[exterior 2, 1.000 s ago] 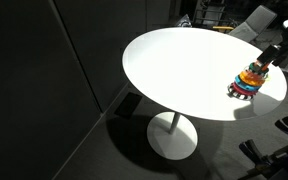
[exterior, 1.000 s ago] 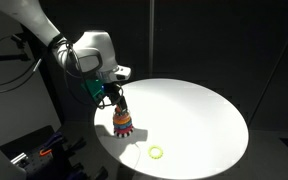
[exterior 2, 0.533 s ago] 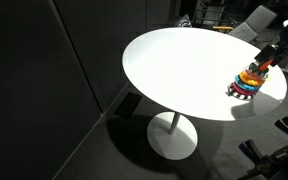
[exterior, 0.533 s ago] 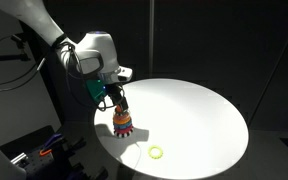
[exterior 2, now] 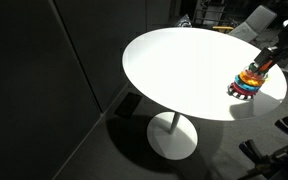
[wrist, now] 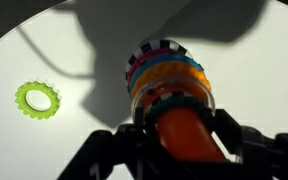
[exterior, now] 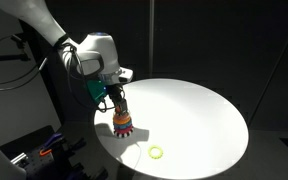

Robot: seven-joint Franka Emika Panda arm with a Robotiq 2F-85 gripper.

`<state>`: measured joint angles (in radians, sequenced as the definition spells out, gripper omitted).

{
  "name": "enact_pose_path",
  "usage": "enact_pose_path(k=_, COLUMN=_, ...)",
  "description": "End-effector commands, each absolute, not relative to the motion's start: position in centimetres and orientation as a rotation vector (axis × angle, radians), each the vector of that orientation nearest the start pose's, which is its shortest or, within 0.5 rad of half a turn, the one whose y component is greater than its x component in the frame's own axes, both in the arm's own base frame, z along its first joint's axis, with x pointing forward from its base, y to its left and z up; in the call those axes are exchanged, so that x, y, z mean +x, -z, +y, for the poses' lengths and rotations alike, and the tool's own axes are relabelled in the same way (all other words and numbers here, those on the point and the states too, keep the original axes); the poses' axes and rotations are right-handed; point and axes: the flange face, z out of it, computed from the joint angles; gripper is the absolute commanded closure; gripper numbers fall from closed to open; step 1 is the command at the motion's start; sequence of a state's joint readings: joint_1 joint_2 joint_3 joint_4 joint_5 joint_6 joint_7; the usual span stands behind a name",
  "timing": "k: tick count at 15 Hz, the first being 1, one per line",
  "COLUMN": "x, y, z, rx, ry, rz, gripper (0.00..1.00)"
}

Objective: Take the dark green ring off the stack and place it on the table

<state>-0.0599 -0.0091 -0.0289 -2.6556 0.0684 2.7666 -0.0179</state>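
The stack (exterior: pixel 123 122) of coloured rings stands near the table's (exterior: pixel 194 110) edge, also seen in the other exterior view as the stack (exterior 2: pixel 248 82). My gripper (exterior: pixel 120 104) reaches down onto its top. In the wrist view the dark green ring (wrist: pixel 177 102), toothed at its rim, sits round the orange knob (wrist: pixel 184 140) at the top of the stack (wrist: pixel 164 75). My gripper (wrist: pixel 179 125) has one finger on each side of that ring and is closing, but it is not yet shut on it. The lower rings are partly hidden.
A pale yellow-green ring (wrist: pixel 37 99) lies flat on the white table (wrist: pixel 264 80), apart from the stack; an exterior view shows this ring (exterior: pixel 157 152) near the front edge. The round table (exterior 2: pixel 174 70) stands on one pedestal in a dark room.
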Motion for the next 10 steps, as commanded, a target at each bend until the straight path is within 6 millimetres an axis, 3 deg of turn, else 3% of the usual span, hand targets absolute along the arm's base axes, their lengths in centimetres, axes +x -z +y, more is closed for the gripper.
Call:
enact_pose_path(k=1, x=44.1, y=-25.8, z=-4.3, rx=-3.098, ry=0.219, rz=0.191, gripper=0.55)
enact_pose_path(k=10, x=43.8, y=-28.4, z=-4.0, rx=-3.096, ry=0.272, rz=0.184, gripper=0.55)
